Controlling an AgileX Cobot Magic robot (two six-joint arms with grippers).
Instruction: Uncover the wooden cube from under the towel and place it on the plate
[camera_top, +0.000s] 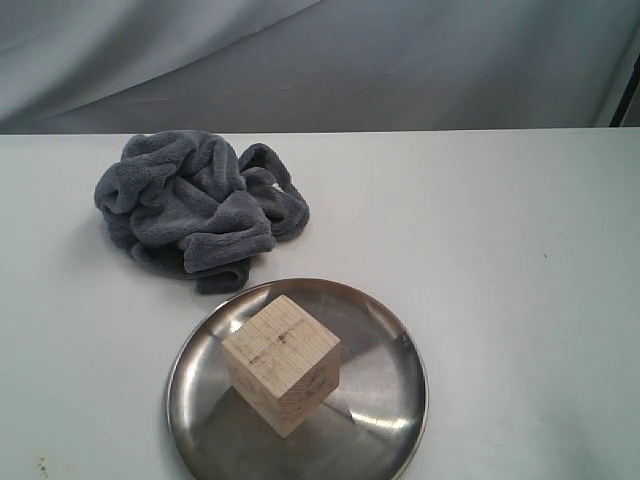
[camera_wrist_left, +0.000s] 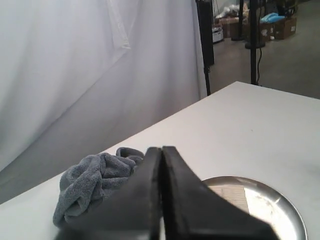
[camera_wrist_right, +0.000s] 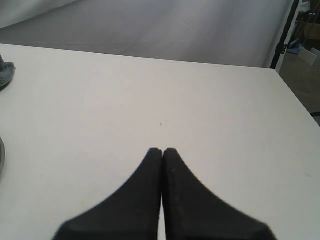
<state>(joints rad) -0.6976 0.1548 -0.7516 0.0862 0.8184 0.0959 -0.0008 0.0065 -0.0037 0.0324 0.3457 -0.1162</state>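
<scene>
The pale wooden cube stands on the round steel plate at the front of the table, uncovered. Behind it to the left, the dark grey towel lies crumpled on the tabletop, just clear of the plate's rim. Neither arm appears in the exterior view. In the left wrist view my left gripper is shut and holds nothing, with the towel, the plate and a slice of the cube beyond it. My right gripper is shut and empty above bare table.
The white table ends at a back edge in front of a pale curtain. In the right wrist view its right edge shows, with a dark stand and floor past it.
</scene>
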